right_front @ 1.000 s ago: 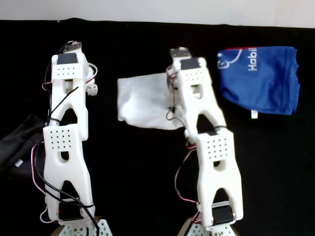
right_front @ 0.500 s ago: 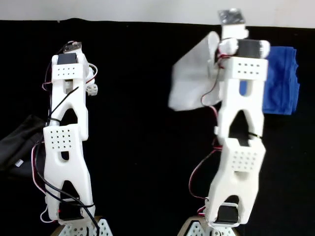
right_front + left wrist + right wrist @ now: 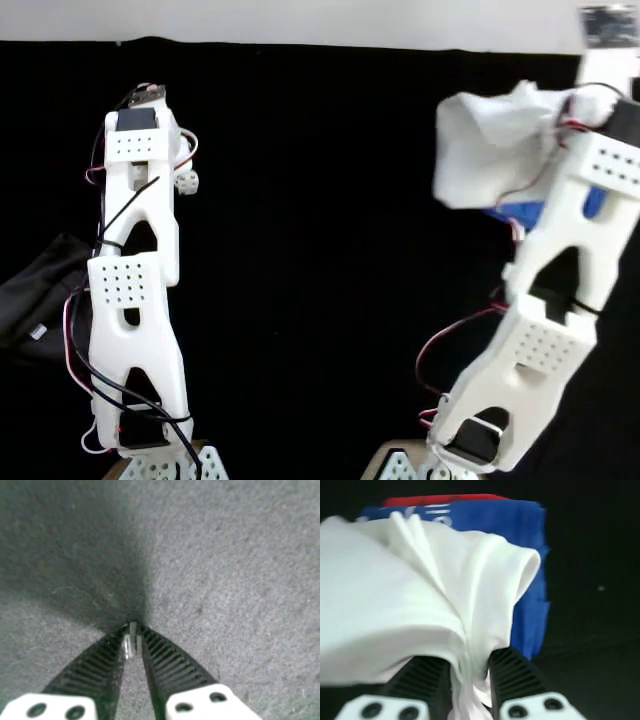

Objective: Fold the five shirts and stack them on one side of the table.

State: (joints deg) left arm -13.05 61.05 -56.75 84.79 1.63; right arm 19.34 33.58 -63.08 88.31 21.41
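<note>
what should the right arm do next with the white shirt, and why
Probably lower it onto the blue shirt, then open. The right gripper is shut on the white shirt, which hangs bunched just above the folded blue one at the table's side, where the stack seems to be forming.

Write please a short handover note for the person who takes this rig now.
Left gripper: shut, empty.
Right gripper: shut on the white shirt, held up above the blue shirt.
Done: blue shirt lies folded on the right side, a red edge under it.
Left: set the white shirt on that stack; the black shirt at the far left looks unfolded.
</note>
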